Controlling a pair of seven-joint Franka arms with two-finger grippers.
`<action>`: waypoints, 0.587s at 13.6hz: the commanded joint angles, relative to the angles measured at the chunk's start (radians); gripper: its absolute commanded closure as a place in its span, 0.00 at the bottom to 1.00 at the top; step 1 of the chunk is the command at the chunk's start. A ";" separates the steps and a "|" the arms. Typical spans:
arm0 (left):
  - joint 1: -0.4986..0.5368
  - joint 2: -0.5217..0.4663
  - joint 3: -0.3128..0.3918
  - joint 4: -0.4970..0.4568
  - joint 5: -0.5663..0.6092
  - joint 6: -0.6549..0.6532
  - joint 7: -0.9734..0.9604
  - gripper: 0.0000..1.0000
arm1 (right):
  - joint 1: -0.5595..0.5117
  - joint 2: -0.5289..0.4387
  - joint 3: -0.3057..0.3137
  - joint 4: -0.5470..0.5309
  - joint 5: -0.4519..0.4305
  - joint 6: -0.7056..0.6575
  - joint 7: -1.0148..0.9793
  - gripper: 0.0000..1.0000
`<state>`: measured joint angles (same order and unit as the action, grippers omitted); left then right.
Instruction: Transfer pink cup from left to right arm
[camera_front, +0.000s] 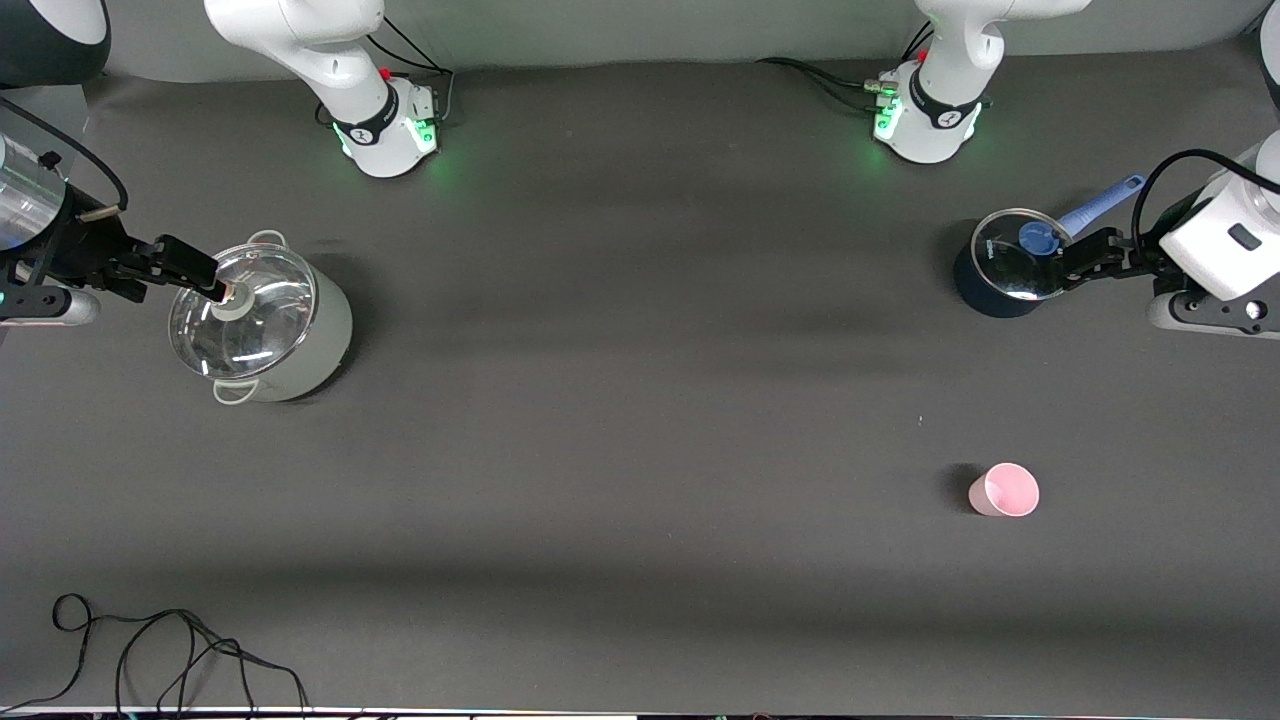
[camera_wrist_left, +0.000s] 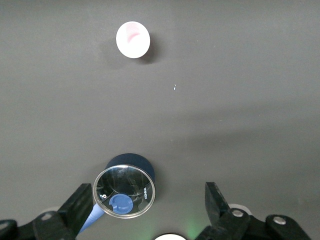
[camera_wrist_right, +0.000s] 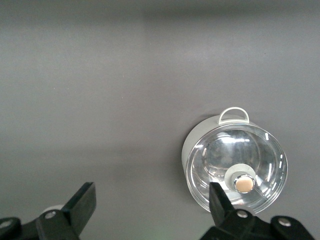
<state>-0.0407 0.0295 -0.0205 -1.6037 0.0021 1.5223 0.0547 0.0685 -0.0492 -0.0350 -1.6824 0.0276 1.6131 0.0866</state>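
The pink cup (camera_front: 1005, 490) stands upright on the dark table, mouth up, toward the left arm's end and nearer to the front camera than the dark blue pot. It also shows in the left wrist view (camera_wrist_left: 133, 40). My left gripper (camera_front: 1085, 262) is open and empty over the edge of the blue pot; its fingers (camera_wrist_left: 80, 205) stand wide apart in the left wrist view. It is well apart from the cup. My right gripper (camera_front: 205, 280) is open and empty over the white pot's glass lid at the right arm's end, fingers (camera_wrist_right: 85, 200) spread.
A dark blue pot (camera_front: 975, 295) with a glass lid and a blue handle stands under the left gripper (camera_wrist_left: 132, 161). A white pot (camera_front: 320, 350) with a glass lid (camera_wrist_right: 235, 170) stands at the right arm's end. A black cable (camera_front: 180, 650) lies near the front edge.
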 joint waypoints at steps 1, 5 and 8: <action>-0.001 -0.026 -0.001 -0.024 0.001 0.004 0.001 0.00 | 0.010 0.012 0.000 0.026 -0.023 -0.015 0.028 0.00; -0.001 -0.026 -0.001 -0.024 0.001 0.006 -0.001 0.00 | 0.008 0.022 0.000 0.038 -0.023 -0.015 0.028 0.00; -0.001 -0.026 -0.001 -0.024 0.001 0.006 -0.001 0.00 | 0.010 0.022 0.000 0.038 -0.023 -0.015 0.028 0.00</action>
<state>-0.0407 0.0294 -0.0205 -1.6037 0.0018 1.5226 0.0547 0.0685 -0.0428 -0.0350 -1.6743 0.0276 1.6131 0.0879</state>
